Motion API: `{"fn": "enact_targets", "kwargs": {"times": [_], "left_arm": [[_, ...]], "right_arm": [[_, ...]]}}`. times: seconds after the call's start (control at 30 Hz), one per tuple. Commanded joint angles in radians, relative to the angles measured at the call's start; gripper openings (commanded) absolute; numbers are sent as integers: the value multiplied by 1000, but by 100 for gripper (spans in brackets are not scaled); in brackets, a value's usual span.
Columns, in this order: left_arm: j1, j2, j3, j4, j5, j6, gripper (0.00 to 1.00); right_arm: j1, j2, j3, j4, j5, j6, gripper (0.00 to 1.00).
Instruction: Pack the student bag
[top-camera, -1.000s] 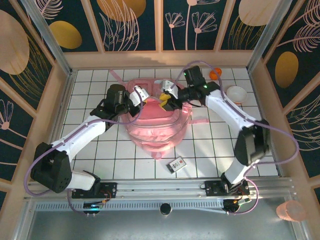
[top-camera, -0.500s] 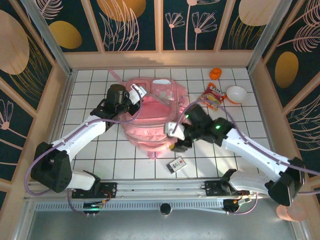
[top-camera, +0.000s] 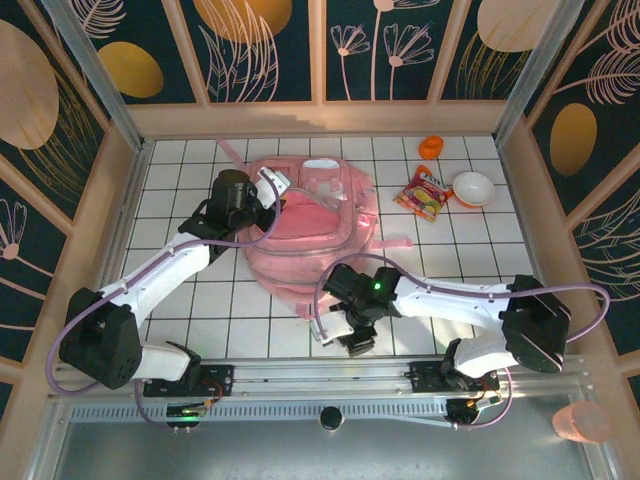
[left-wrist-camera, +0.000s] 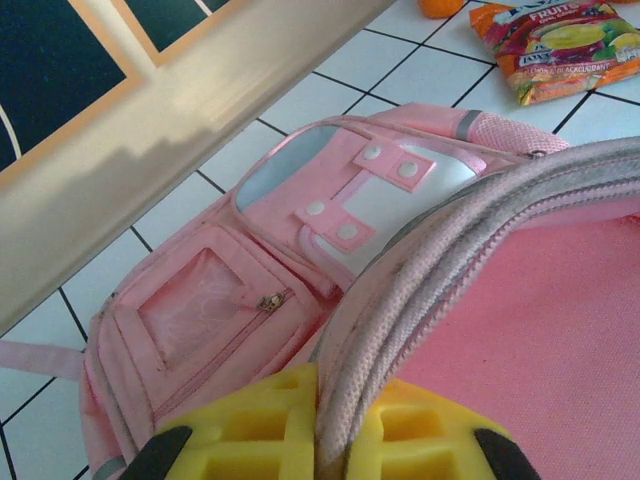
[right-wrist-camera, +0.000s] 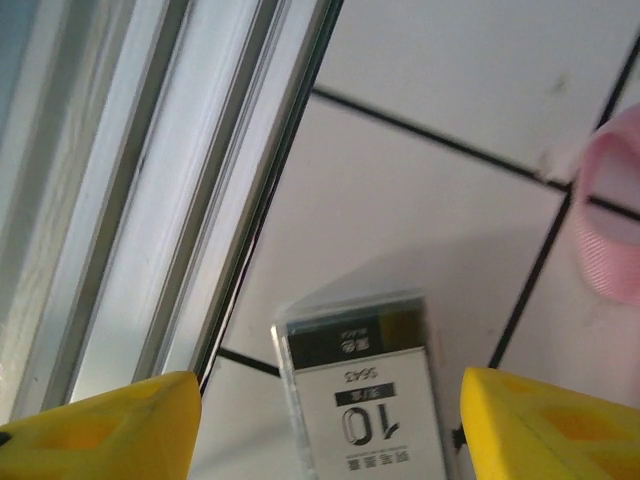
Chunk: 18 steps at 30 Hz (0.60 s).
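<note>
Right pincer (right-wrist-camera: 322, 435) now over white box (right-wrist-camera: 360, 390), off student bag (top-camera: 310, 230)

**Operator:** Which markings can be logged here?

**Inspector:** You have two. The snack packet (left-wrist-camera: 565, 45) carries "FRUITS" across its top edge. The small clear case (right-wrist-camera: 365, 400) shows a large "10", upside down to your right wrist camera. Its finer print is illegible.

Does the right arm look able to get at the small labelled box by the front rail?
Probably yes: the right gripper hangs open over the box, with nothing lying on it and the pink strap off to one side.
</note>
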Motion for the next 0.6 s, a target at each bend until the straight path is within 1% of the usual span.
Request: {"fn": "enact_targets", "kwargs": {"times": [0.0,0.1,0.27,0.57], "left_arm": [[6,-40,10,88,14,-40,0],[6,-37,9,94,25,-50,0],[6,-41,-15,103,33,-62,0],[5,-44,-24,105,29,-65,0]], "right_arm": [[5,10,-37,51,80,-51,71],[-5,40,-49,75,124,-52,71],[-30,76,-47,95,141,-52,72],[-52,106,-68,74,120,-84,72]]}}
